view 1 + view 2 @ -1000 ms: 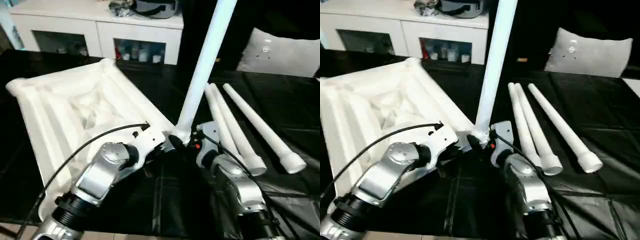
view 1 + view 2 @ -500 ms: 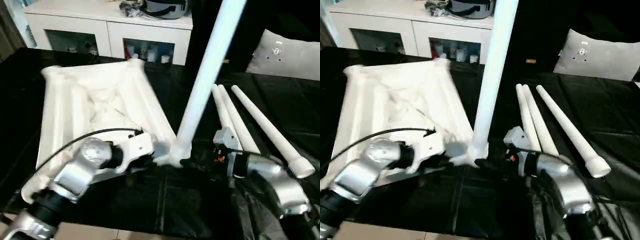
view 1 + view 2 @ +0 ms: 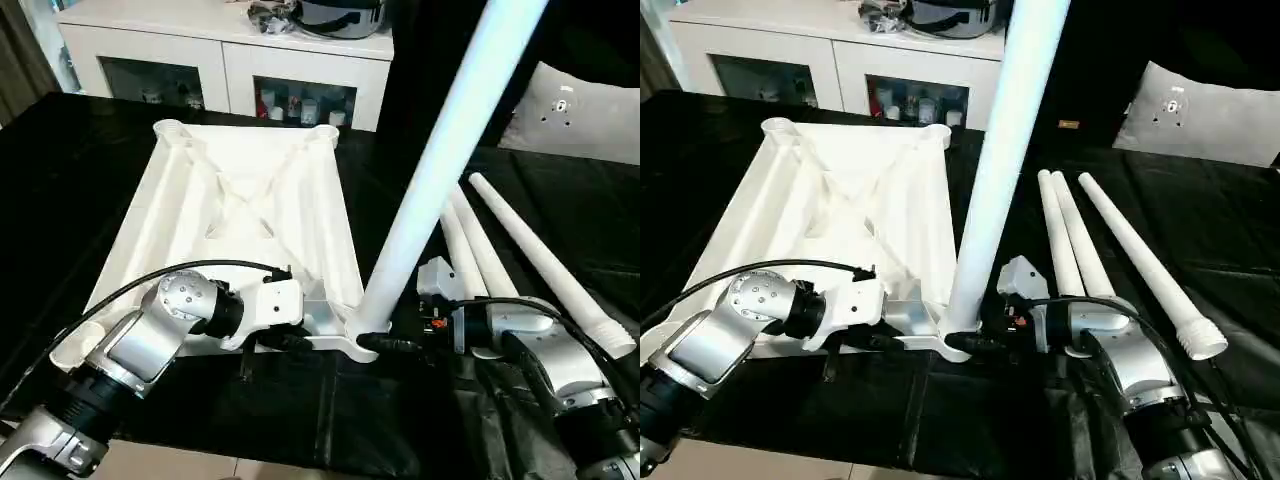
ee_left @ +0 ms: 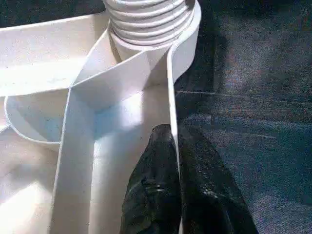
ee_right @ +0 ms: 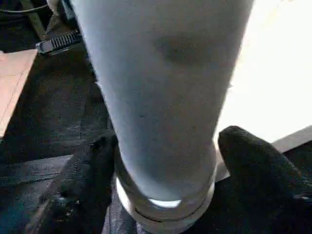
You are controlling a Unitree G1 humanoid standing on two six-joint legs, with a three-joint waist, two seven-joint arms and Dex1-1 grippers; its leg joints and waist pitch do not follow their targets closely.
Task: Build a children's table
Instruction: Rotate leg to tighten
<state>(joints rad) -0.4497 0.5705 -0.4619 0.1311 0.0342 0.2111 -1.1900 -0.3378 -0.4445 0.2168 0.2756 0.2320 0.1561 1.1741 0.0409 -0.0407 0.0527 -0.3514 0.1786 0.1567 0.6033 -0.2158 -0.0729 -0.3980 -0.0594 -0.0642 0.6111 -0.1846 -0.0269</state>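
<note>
A white table top [image 3: 250, 215] lies underside up on a black cloth [image 3: 970, 420], its cross ribs and round corner sockets facing the camera. From the socket at its near corner a long white leg [image 3: 1005, 150] rises steeply, leaning away from the top; the left wrist view shows the leg's ribbed end [image 4: 148, 22] seated in that socket.

The left gripper [image 4: 178, 187] is pinched on the top's thin rim [image 4: 171, 97] just beside that corner — one black finger on each side of the wall. The right gripper [image 5: 163, 185] straddles the foot of the leg, its two black fingers [image 5: 253, 165] spread to either side of the tube and close against it, though contact cannot be told for certain.

Three more legs [image 3: 1110, 250] lie side by side on the cloth beyond the upright leg, on the side away from the top. Behind the top stands a white cabinet [image 3: 220, 60]; a pale cushion [image 3: 1205, 115] sits past the loose legs.
</note>
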